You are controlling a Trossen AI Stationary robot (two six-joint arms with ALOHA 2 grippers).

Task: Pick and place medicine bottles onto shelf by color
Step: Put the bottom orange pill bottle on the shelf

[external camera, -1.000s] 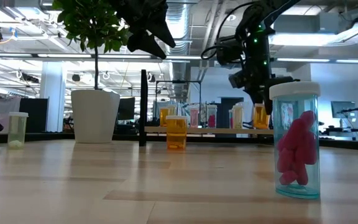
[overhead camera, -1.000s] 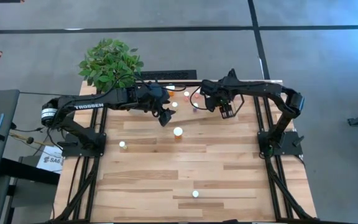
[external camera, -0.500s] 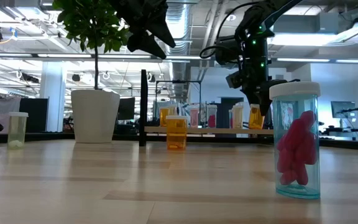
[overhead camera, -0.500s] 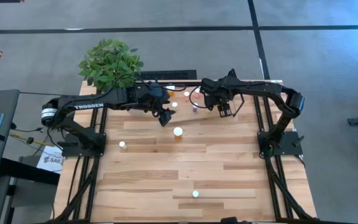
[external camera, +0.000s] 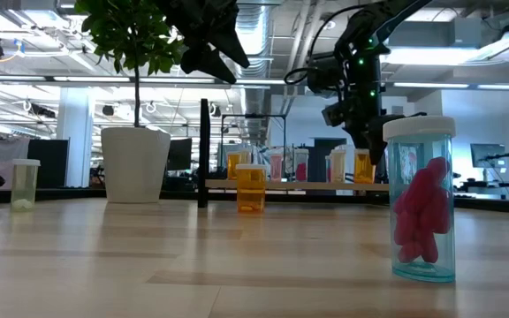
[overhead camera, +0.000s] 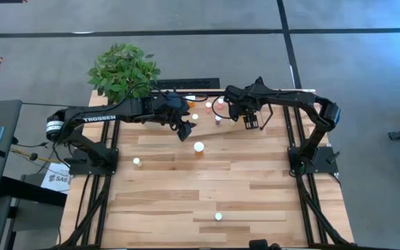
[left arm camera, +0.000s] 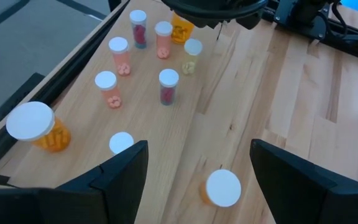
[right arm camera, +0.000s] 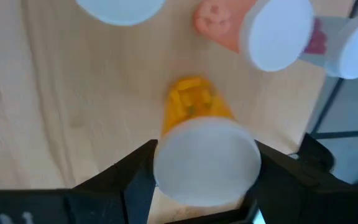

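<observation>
Bench [overhead camera: 186, 201]: wide plank top carrying everything, both arms reaching in over its far half.
Plant [overhead camera: 122, 69]: leafy, in a white pot [external camera: 135, 164] at the far left corner.
Shelf [external camera: 281, 185]: low wooden board along the far edge, holding a group of white-capped medicine bottles [left arm camera: 139, 56].
Left tool [left arm camera: 197, 180]: released, fingers spread wide, hovering over the shelf's near side above a lone orange bottle [overhead camera: 198, 147].
Right tool [right arm camera: 197, 168]: over the shelf's right end, fingers either side of an orange-filled bottle [right arm camera: 194, 109]; whether it grips, cannot tell.
Pink bottle [external camera: 421, 200]: alone near the front edge.
Pale bottle [external camera: 25, 184]: alone at the left.
</observation>
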